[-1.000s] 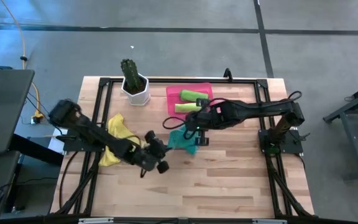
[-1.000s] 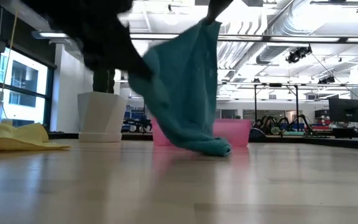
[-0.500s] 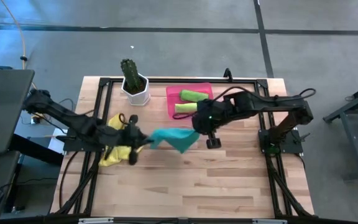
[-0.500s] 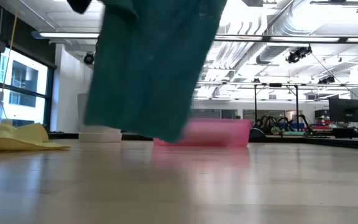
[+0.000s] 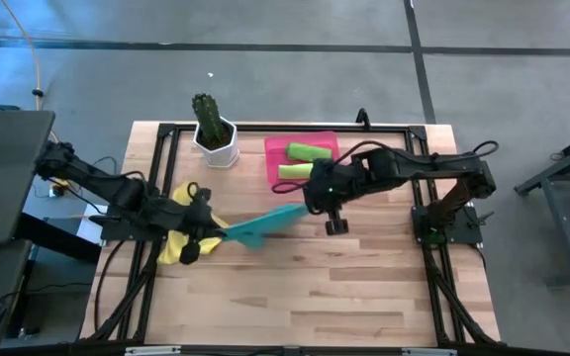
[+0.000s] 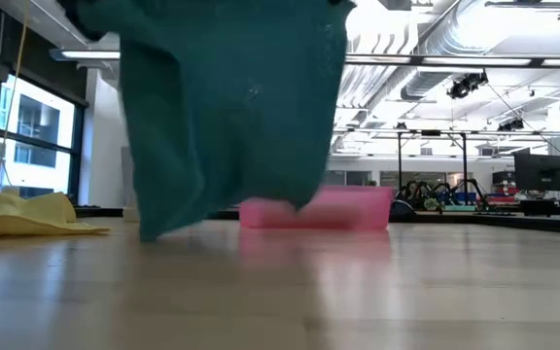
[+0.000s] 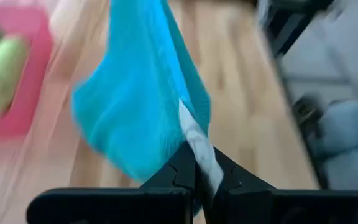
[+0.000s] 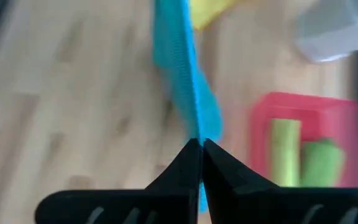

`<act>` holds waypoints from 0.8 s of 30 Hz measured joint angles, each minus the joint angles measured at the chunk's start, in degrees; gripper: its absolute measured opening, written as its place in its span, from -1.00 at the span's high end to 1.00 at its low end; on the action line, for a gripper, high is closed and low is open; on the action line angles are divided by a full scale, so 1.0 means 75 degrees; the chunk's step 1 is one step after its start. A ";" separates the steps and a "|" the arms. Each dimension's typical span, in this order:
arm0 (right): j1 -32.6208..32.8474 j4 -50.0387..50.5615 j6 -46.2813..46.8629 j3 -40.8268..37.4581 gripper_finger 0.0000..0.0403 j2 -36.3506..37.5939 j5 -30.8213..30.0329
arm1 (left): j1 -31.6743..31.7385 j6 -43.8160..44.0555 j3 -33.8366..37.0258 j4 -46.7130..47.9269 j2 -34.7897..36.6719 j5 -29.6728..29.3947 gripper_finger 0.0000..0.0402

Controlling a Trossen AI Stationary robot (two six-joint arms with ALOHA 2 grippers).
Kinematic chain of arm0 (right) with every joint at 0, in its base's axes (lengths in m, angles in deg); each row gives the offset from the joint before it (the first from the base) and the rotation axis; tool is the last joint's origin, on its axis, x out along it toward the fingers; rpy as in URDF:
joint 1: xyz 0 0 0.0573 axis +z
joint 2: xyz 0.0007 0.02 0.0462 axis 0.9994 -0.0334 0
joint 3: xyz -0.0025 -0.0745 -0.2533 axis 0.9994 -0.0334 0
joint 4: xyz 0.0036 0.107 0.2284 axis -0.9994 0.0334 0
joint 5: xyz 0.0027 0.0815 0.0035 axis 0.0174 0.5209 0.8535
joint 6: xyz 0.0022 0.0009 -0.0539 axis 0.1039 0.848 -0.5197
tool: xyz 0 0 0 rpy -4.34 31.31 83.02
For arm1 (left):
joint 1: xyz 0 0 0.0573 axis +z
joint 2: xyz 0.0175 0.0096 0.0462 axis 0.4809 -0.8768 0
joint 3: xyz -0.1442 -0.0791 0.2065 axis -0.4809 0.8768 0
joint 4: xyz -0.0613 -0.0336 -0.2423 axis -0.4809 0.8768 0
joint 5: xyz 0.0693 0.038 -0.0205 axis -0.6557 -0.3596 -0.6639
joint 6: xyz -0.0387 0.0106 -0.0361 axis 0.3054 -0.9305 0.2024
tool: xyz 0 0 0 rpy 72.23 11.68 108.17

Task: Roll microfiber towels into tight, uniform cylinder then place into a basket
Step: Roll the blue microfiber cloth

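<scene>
The teal towel [image 5: 262, 225] hangs stretched in the air between the two arms, above the middle of the wooden table [image 5: 344, 287]. The left gripper [image 5: 209, 235] pinches one corner, its fingers closed tight on the cloth (the left wrist view shows the fabric and its white tag caught right at the fingertips). The right gripper [image 5: 310, 203] clamps the opposite corner in the same closed way, just in front of the basket [image 5: 273, 148]. In the low view the towel drapes like a curtain, its lower edge near the tabletop, though whether it touches there is hard to tell.

The pink basket sits at the far side of the table and holds two rolled lime green towels [image 5: 305, 151], lying side by side. The yellow towel [image 5: 178, 247] lies crumpled on the table's left part, under the left arm. A white pot with a cactus [image 5: 212, 133] stands just left of the basket.
</scene>
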State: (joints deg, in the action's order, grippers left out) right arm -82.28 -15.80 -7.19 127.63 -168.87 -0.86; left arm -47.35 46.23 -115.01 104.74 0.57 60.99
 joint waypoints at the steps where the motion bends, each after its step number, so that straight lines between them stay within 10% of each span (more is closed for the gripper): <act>1: 0.0000 -0.0071 -0.0011 0.0000 1.00 0.0000 -0.0375 | 0.0050 0.0094 -0.0035 0.0407 -0.0040 0.0014 1.00; 12: 0.0026 -0.0285 0.0214 -0.0004 1.00 -0.0087 -0.0784 | 0.0431 -0.1033 -0.2540 0.4751 -0.1494 -0.2476 1.00; 15: 0.0039 -0.0101 0.0021 -0.0199 1.00 -0.0154 0.0345 | 0.0434 -0.1893 -0.3161 0.5169 -0.2079 -0.1406 1.00; 18: 0.0067 -0.0023 -0.0461 -0.0338 1.00 -0.0195 -0.0250 | 0.0428 -0.3094 -0.3664 0.5812 -0.2678 -0.0361 1.00; 21: 0.0014 -0.0162 0.0015 -0.0341 1.00 -0.0189 -0.1994 | 0.0301 -0.3615 -0.4218 0.6631 -0.3180 -0.1551 1.00; 24: -0.0022 -0.0240 -0.0083 -0.0344 1.00 -0.0176 -0.0849 | 0.0243 -0.3438 -0.4760 0.6834 -0.3519 -0.2610 1.00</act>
State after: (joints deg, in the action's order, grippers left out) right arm -82.45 -17.60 -7.81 125.05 -170.19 -7.23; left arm -45.52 20.44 -150.71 155.99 -25.82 41.42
